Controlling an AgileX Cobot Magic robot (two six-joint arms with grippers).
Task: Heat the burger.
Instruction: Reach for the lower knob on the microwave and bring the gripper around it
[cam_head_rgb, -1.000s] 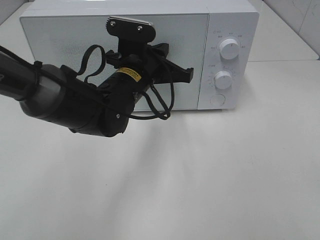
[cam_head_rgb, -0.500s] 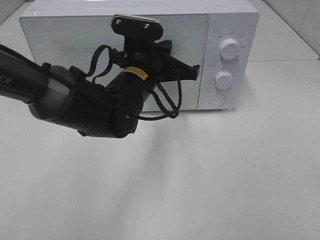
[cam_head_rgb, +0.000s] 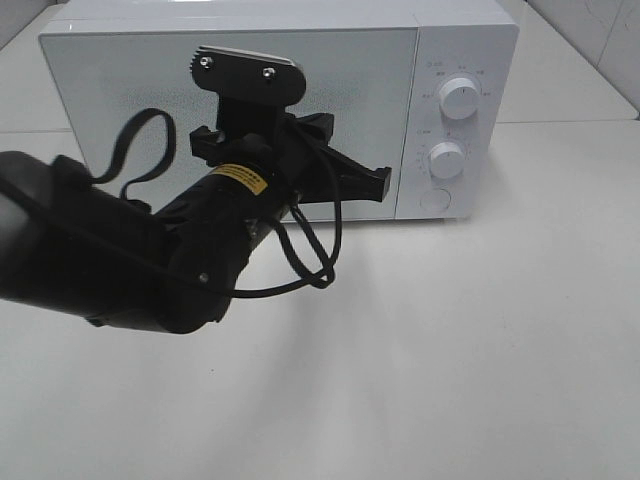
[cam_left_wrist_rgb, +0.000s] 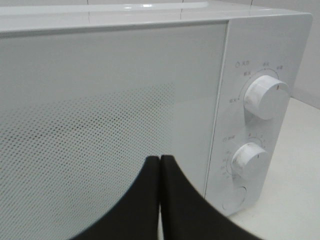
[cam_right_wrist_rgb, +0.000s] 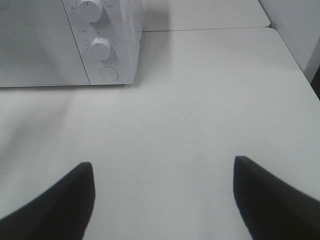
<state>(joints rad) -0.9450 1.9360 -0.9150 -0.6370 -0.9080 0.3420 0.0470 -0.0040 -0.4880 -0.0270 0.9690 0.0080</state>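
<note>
The burger is out of view. A white microwave (cam_head_rgb: 120, 70) stands at the back of the table with its door closed. My left gripper (cam_head_rgb: 383, 178) hangs in front of the door's right part, just left of the control panel, pointing forward. In the left wrist view its fingers (cam_left_wrist_rgb: 160, 159) are pressed together with nothing between them, close to the dotted door window (cam_left_wrist_rgb: 90, 135). In the right wrist view my right gripper (cam_right_wrist_rgb: 162, 165) stands open over bare table, empty and well apart from the microwave (cam_right_wrist_rgb: 45, 45).
The control panel carries an upper knob (cam_head_rgb: 458, 98), a lower knob (cam_head_rgb: 446, 158) and a round button (cam_head_rgb: 435, 199). A black cable loops under the left wrist (cam_head_rgb: 310, 270). The white table (cam_head_rgb: 450, 350) stretches in front and to the right.
The left arm has swung lower and nearer to the camera. Its gripper tip has dropped a little along the door's right edge. The door stays closed.
</note>
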